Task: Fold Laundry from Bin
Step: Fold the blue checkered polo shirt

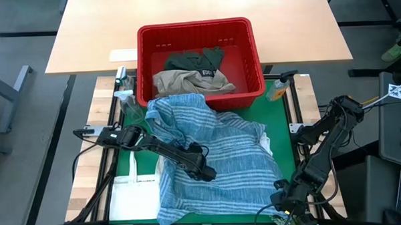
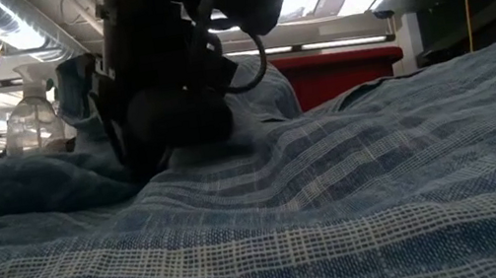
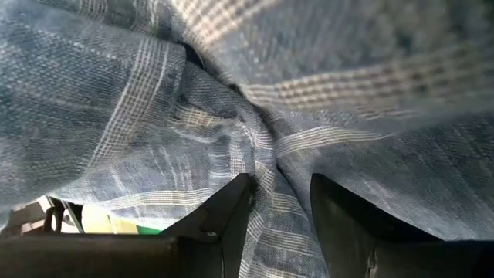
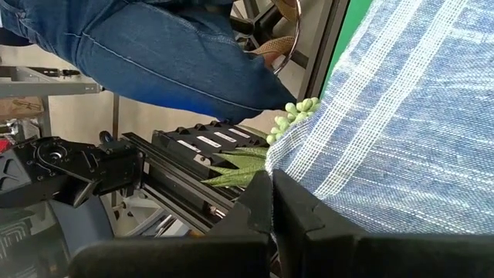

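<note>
The left gripper (image 3: 279,202) was part open around a fold of the striped shirt (image 1: 215,159); the right gripper (image 4: 272,202) was closed on the shirt's corner.

The blue-and-white striped shirt (image 1: 212,162) covers nearly all of the green mat (image 1: 281,120), draping up over the near rim of the red bin (image 1: 198,59) at 12 o'clock. The left arm (image 1: 158,146) lies across the shirt from 9 o'clock, its gripper (image 1: 206,171) part open over a fold mid-cloth. The right gripper (image 1: 282,202) sits closed at the 5 o'clock corner. A clear spray bottle (image 1: 124,95) blocks 10 o'clock; an orange-filled bottle (image 1: 278,90) blocks 2 o'clock. Bare mat shows at 3 and 9 o'clock. Beyond the bin, the wooden tabletop (image 1: 84,36) lies open.
</note>
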You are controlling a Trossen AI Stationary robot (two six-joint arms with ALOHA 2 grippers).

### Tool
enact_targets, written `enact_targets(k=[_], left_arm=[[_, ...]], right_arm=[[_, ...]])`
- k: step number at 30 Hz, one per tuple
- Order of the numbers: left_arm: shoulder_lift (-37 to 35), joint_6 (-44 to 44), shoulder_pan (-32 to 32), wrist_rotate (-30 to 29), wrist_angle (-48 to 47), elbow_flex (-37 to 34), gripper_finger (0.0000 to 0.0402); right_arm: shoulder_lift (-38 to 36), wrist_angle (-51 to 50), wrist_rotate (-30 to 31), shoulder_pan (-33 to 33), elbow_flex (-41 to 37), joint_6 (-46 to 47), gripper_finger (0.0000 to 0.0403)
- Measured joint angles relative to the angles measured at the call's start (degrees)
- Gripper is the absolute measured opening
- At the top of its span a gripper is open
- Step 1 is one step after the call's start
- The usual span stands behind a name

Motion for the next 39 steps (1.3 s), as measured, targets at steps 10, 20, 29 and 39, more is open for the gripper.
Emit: enact_targets(k=[10,20,29,39], left_arm=[[0.00,3.63,0.00,-0.14,0.00,-0.04,0.0031],[-1.55,4.96,-1.29,1.05,0.03,-0.06,0.0002],[-4.45,2.66,-7.00,4.53,-0.09,-0.59,0.0001],[-11.95,-16.67,-17.47,15.36,-0.10,-15.40,0.0000]], right_arm=[[0.00,0.00,0.00,0.00,0.00,0.02,0.0000],[0.00,-0.05,0.00,0.00,0.00,0.04,0.0000],[-0.02,-0.24,-0.11,0.00,0.00,0.04,0.0000],[-0.02,-1.51,-0.17,0.00,0.00,0.04,0.0000]])
